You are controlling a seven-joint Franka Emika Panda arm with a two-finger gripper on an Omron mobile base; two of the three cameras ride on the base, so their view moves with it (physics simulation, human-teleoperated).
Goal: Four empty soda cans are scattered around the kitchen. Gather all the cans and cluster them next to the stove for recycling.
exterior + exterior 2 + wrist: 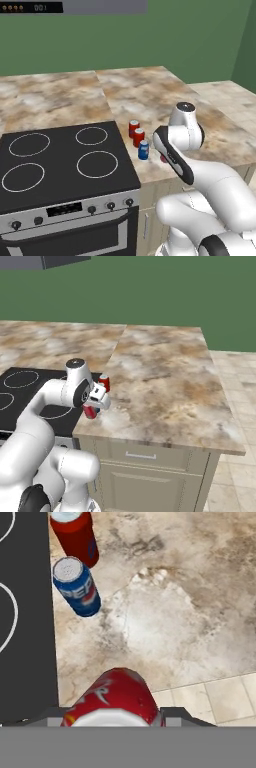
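My gripper (95, 405) is shut on a red soda can (90, 412) and holds it upright, low over the counter's front edge just right of the stove (60, 165). In the hand view the held can (112, 698) sits between my fingertips at the bottom. Beside the stove's right edge stand a blue can (143, 150) and two red cans (138, 137), (133, 128) in a short row. The blue can (77, 587) and a red one (75, 534) show ahead of the hand. My arm hides most of the held can (163, 159) in the left base view.
The marbled counter (165, 381) stretches right and back from the stove to a green wall. Its front edge (160, 443) drops to cabinet drawers and a tiled floor (235, 481). An appliance with a display (30, 7) hangs at the upper left.
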